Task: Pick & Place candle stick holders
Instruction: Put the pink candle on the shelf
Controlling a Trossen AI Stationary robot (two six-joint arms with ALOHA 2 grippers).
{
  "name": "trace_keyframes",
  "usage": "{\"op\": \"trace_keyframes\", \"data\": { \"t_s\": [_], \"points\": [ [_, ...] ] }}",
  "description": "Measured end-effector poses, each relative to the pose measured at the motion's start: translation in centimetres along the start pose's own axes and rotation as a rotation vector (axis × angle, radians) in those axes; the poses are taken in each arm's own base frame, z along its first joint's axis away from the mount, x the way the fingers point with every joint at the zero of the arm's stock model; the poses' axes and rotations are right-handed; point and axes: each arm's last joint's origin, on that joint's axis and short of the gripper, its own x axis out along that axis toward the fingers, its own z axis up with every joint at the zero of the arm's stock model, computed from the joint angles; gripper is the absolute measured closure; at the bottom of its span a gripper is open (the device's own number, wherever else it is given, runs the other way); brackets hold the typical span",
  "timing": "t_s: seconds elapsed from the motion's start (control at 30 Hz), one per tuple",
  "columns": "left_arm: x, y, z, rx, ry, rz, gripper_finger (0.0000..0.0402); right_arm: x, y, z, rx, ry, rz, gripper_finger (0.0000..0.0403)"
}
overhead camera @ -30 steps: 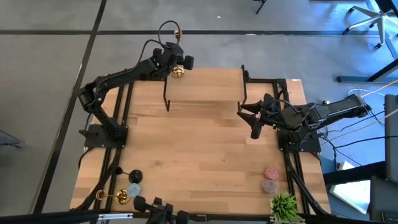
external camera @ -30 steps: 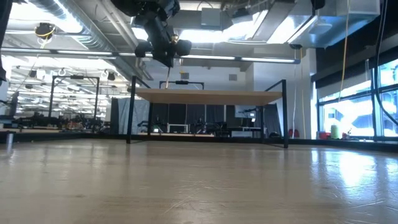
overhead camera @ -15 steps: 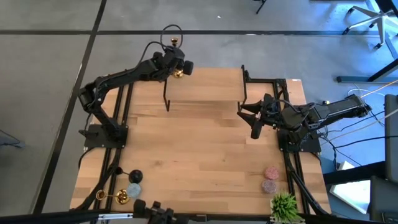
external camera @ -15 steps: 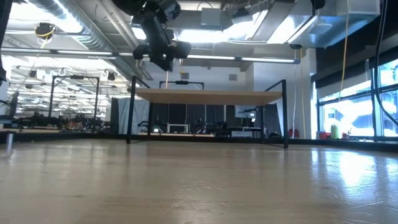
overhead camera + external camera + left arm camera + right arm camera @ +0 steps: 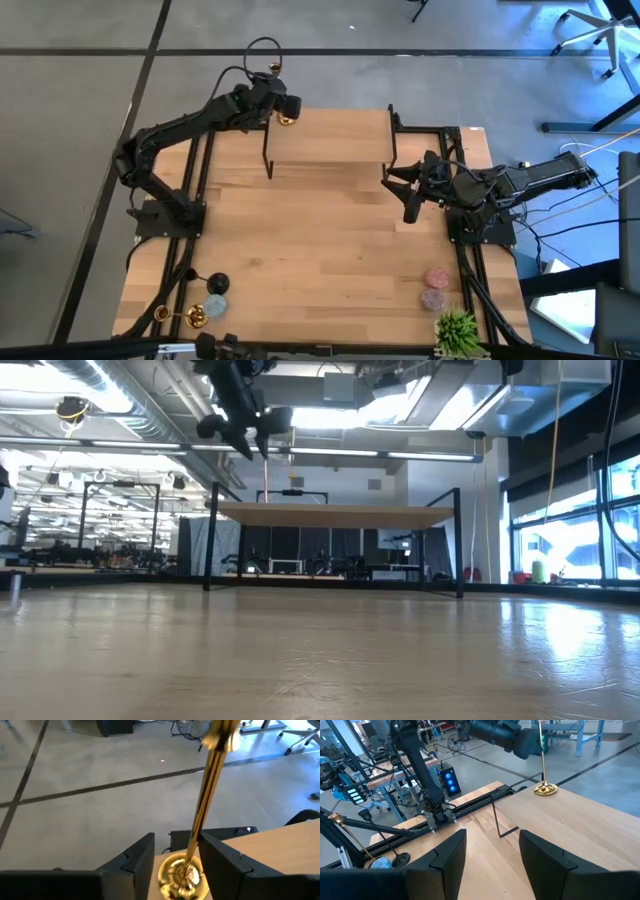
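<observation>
One gold candle stick holder (image 5: 200, 815) stands upright by its round base (image 5: 182, 876) on the far left corner of the raised wooden shelf (image 5: 330, 140); it also shows in the right wrist view (image 5: 543, 767). My left gripper (image 5: 177, 857) is open, one finger on each side of the stem low down. A second candle stick holder (image 5: 178, 315) stands upright at the table's near left corner. My right gripper (image 5: 398, 192) waits open and holds nothing at the shelf's right end. My left gripper has its fingers on either side of the stem, coming slanting down from the table's left. The stem (image 5: 196, 842) runs close along the inner edge of one finger (image 5: 220, 862). I cannot tell whether they touch. The holder stands on its own base.
The shelf stands on thin black legs (image 5: 268, 160) over the table's far middle. A black round thing (image 5: 216, 283) and a blue one (image 5: 213, 305) lie near left, beside the second holder. Two pink things (image 5: 435, 286) and a green plant (image 5: 456, 330) sit near right.
My left gripper has opened and let go of the candle stick holder's stem. It has shifted a little toward the table's left edge. The holder has stayed upright on the shelf corner.
</observation>
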Motion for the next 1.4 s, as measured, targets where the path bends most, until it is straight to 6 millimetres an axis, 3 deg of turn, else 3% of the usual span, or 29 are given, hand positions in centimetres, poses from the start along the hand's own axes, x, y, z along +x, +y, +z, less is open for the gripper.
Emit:
{"op": "trace_keyframes", "data": {
  "t_s": [0.27, 0.53, 0.93, 1.2, 1.4],
  "points": [
    [-1.5, 0.5, 0.1, -0.015, 0.043, -0.069, 0.0208, 0.0, 0.0, 0.0, -0.011, 0.0, -0.001, 0.0215],
    [-1.8, -0.2, -0.4, -0.032, 0.152, -0.236, 0.0204, 0.0, 0.0, 0.0, -0.009, 0.0, -0.001, 0.0215],
    [-3.0, -2.0, -1.3, -0.173, 0.479, -0.693, 0.0203, 0.0, 0.0, 0.0, -0.002, 0.0, 0.0, 0.0215],
    [-5.9, -4.5, -3.0, -0.117, 0.693, -0.961, 0.0203, 0.0, 0.0, 0.0, 0.0, 0.001, 0.0, 0.0215],
    [-8.9, -6.7, -4.9, 0.03, 0.687, -1.066, 0.0203, 0.0, 0.0, 0.0, -0.002, 0.004, 0.0, 0.0215]
  ]
}}
